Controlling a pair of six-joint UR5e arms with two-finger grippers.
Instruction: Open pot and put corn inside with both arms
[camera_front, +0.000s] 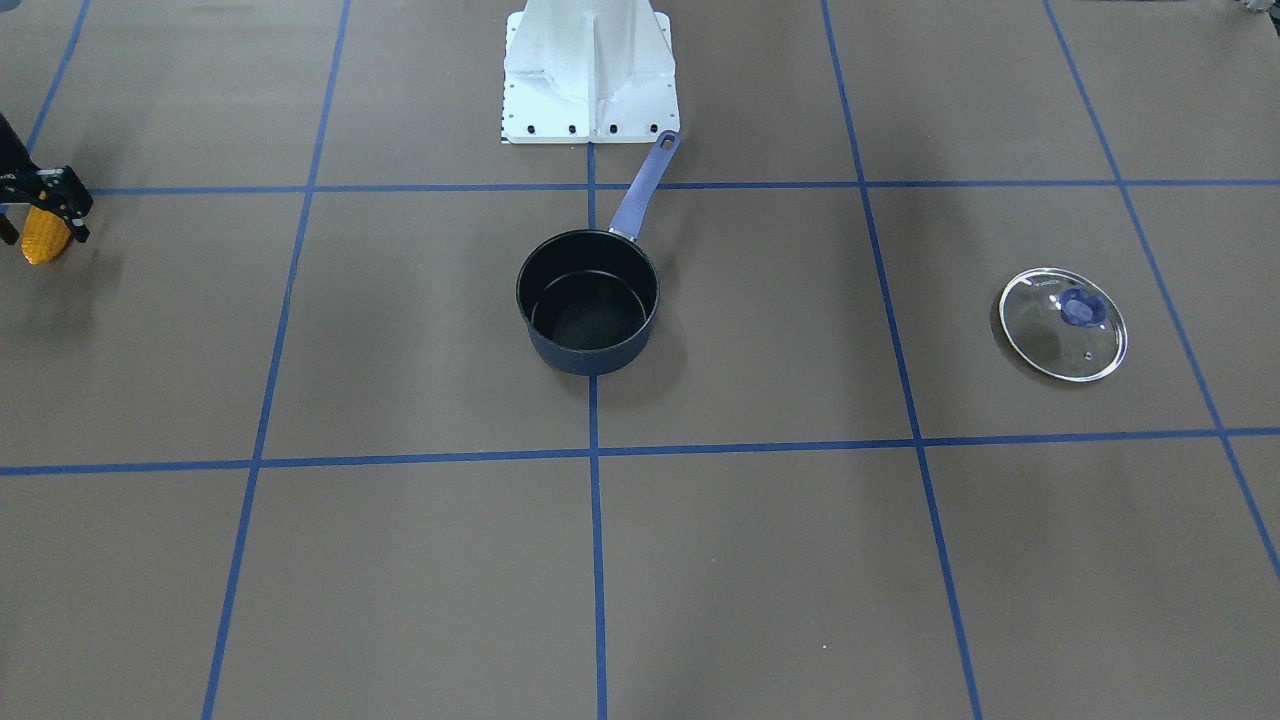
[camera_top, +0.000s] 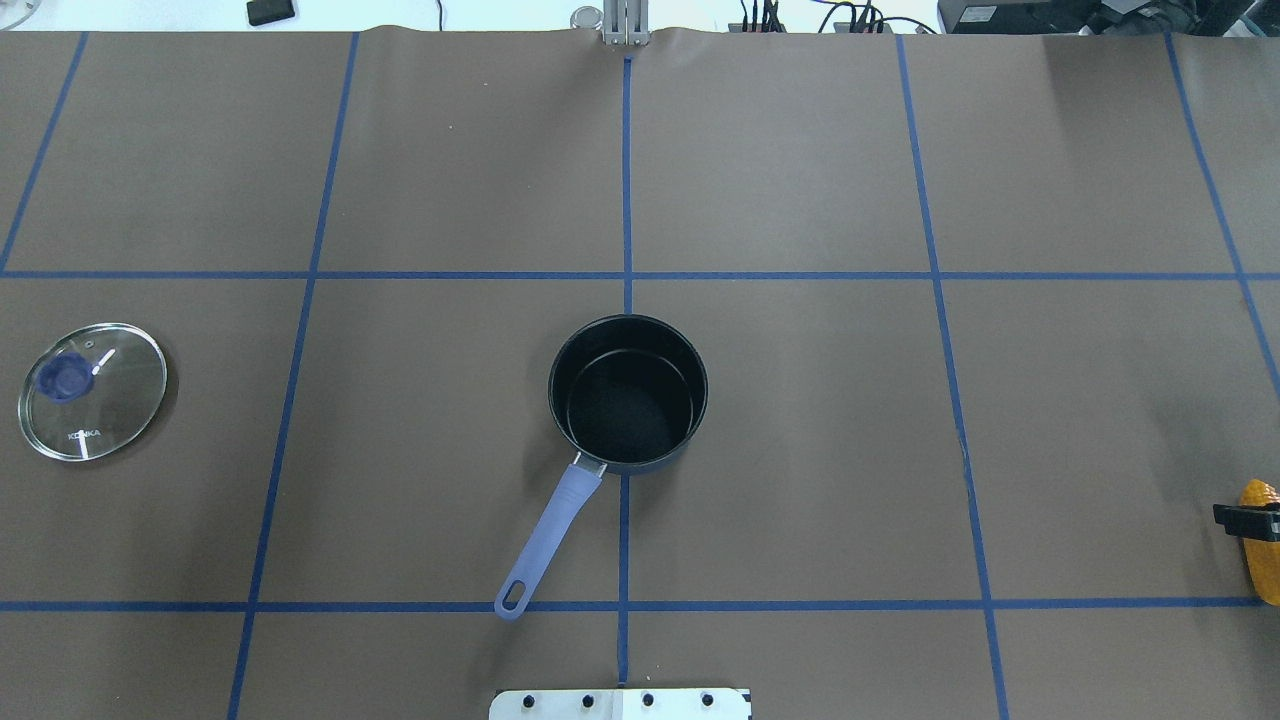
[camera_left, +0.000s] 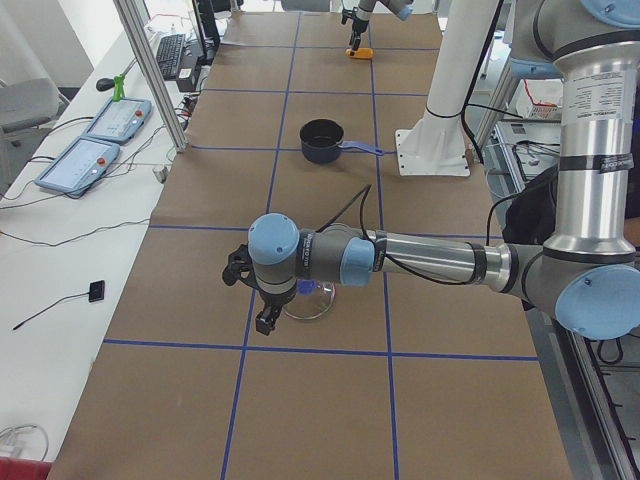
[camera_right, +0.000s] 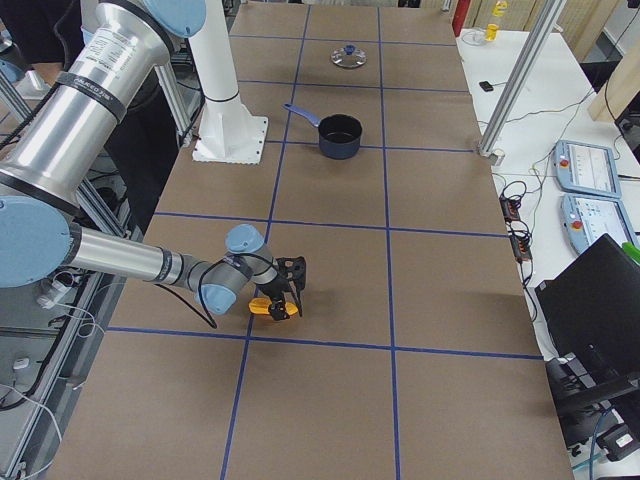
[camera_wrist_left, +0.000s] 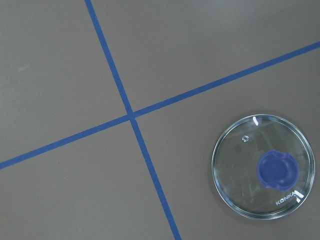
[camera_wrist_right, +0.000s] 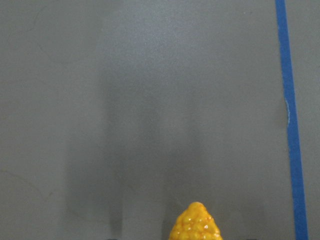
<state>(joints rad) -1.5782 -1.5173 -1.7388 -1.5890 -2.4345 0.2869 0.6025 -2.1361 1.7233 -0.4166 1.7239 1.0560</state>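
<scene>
The pot (camera_top: 628, 392) stands uncovered in the middle of the table, black inside showing, its periwinkle handle (camera_top: 548, 532) pointing toward the robot base; it also shows in the front view (camera_front: 588, 300). My right gripper (camera_front: 45, 222) is closing on the yellow corn (camera_front: 44, 240), far off to the pot's side by the table's edge; the overhead view shows the corn (camera_top: 1263, 565) at its right border. The right wrist view shows only the corn's tip (camera_wrist_right: 196, 225). My left gripper (camera_left: 258, 298) hovers beside the glass lid (camera_left: 312, 302); it is open.
The round glass lid (camera_top: 92, 391) with a blue knob lies flat on the table far to the pot's left, also in the left wrist view (camera_wrist_left: 263, 173). The white pedestal base (camera_front: 590, 75) stands just behind the pot handle. Blue tape lines grid the brown table.
</scene>
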